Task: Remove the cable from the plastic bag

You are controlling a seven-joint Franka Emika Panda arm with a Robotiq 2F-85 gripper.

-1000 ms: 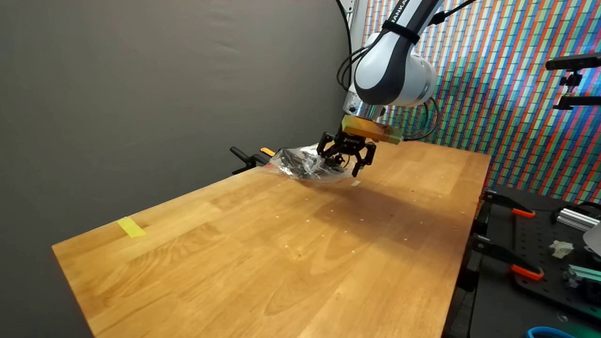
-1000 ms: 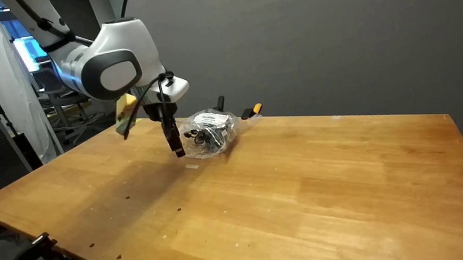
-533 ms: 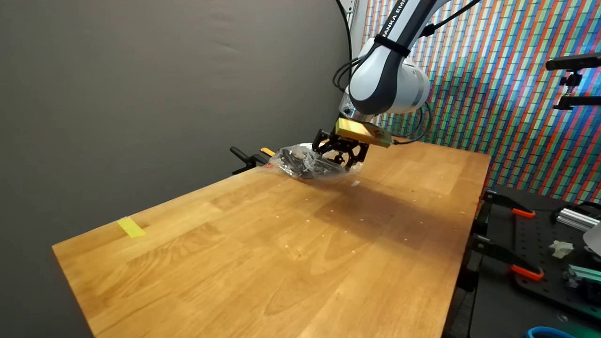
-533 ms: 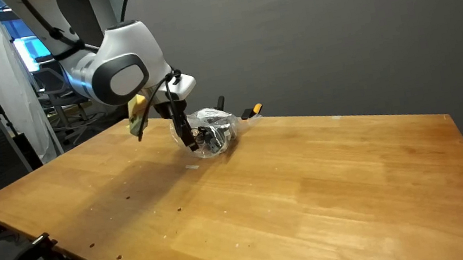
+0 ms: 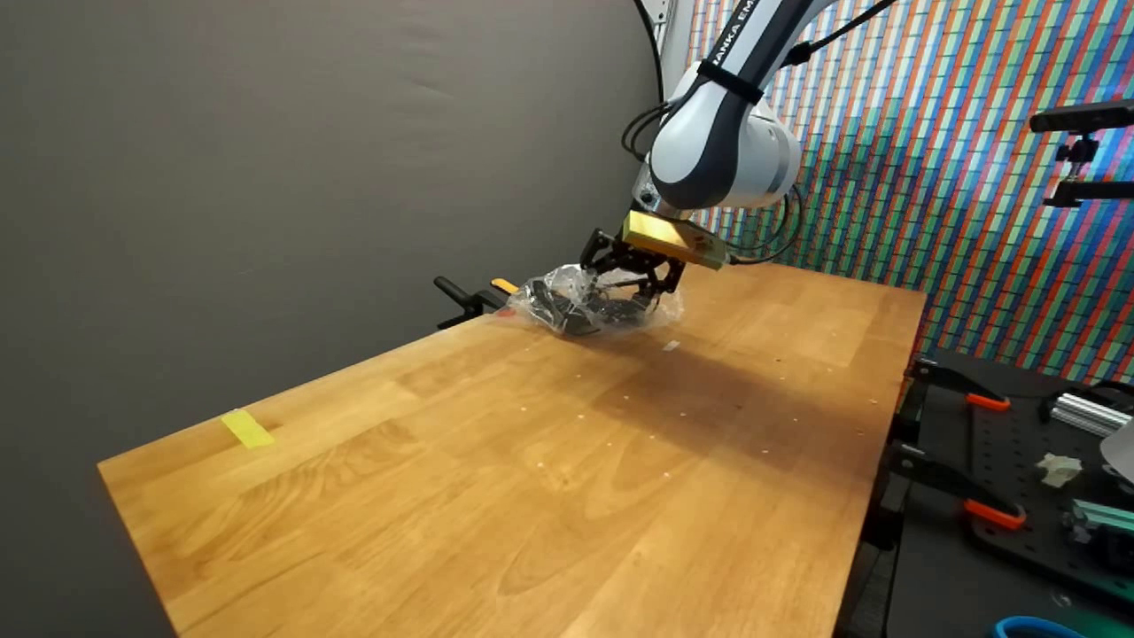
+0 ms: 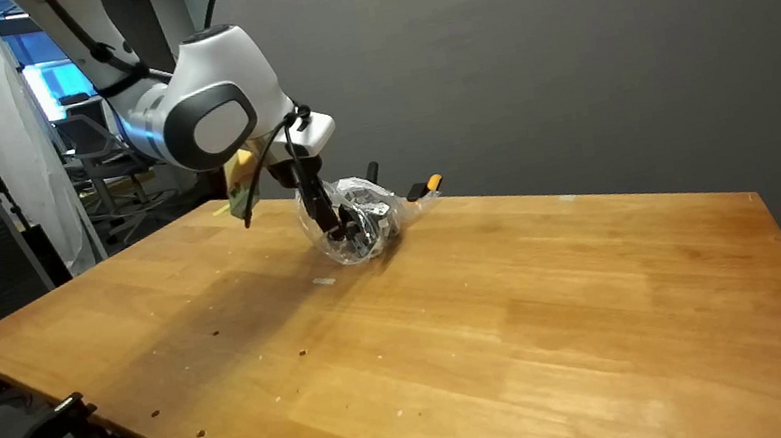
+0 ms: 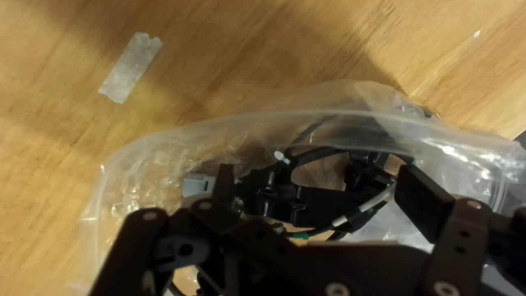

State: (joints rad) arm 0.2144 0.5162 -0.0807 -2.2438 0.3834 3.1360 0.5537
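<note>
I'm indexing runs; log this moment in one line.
gripper: open, cable between fingers in wrist view | cable: inside bag, not removed | bag: on table | contact: unclear

We count one robot arm [image 5: 695,151], one hand [image 7: 314,187] and two fingers [image 7: 424,203] on it. On one counter [image 5: 532,540] we find one clear plastic bag [image 6: 370,213]; the black cables [image 7: 318,154] inside overlap, so we cannot number them. Near the bag we see one pale strip of tape [image 7: 130,68], and in an exterior view one yellow strip of tape [image 5: 248,428] at the counter's left. At the right there, we tally two clamps [image 5: 948,481] with orange grips [image 5: 994,514], one black perforated board [image 5: 1010,443] and one blue rim [image 5: 1032,626].
</note>
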